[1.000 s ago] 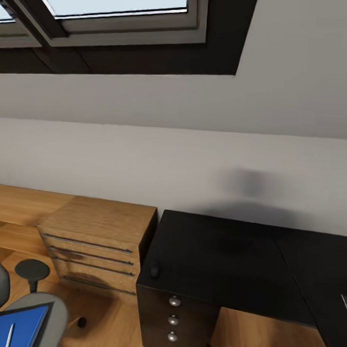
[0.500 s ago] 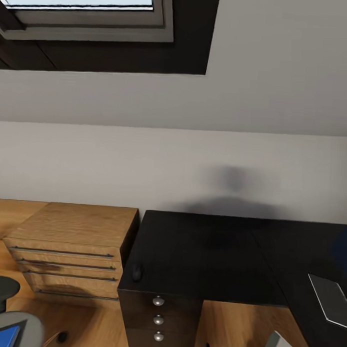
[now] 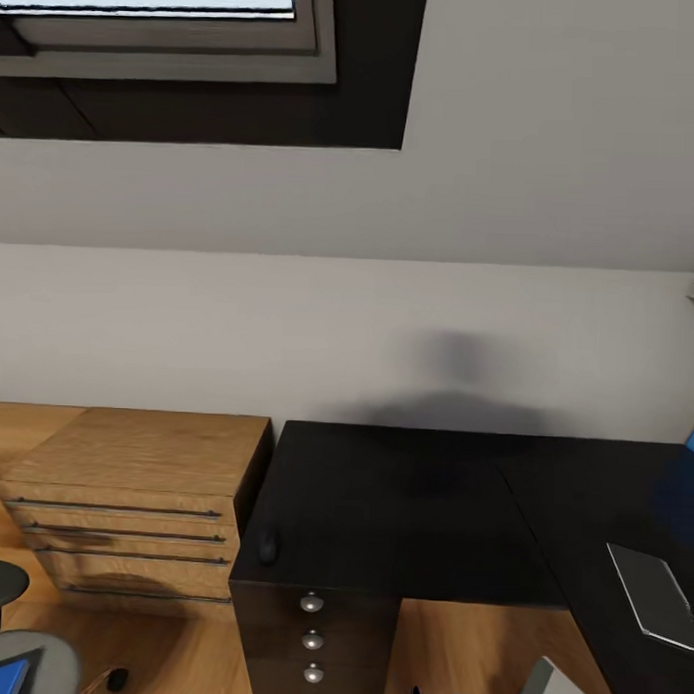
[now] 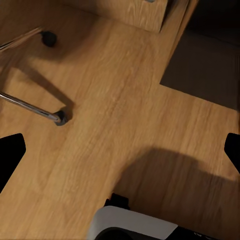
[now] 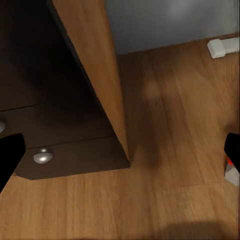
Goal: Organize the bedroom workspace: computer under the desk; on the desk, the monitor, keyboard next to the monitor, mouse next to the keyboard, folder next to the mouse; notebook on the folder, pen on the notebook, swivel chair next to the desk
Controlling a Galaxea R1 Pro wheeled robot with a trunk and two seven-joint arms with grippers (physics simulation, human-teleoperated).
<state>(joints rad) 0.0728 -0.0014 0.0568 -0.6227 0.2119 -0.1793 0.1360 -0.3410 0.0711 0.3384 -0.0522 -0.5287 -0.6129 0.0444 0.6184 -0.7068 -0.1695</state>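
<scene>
The head camera is panning right, sliding the swivel chair [image 3: 21,666] toward the frame's edge. The mouse [image 3: 268,546] is resting on the bench [image 3: 401,509] near its left edge. Both pincers are standing apart, empty, so no placement is underway.

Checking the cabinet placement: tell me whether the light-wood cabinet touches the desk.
Cannot tell. In the head view the cabinet meets the desk edge, hiding any gap.
</scene>
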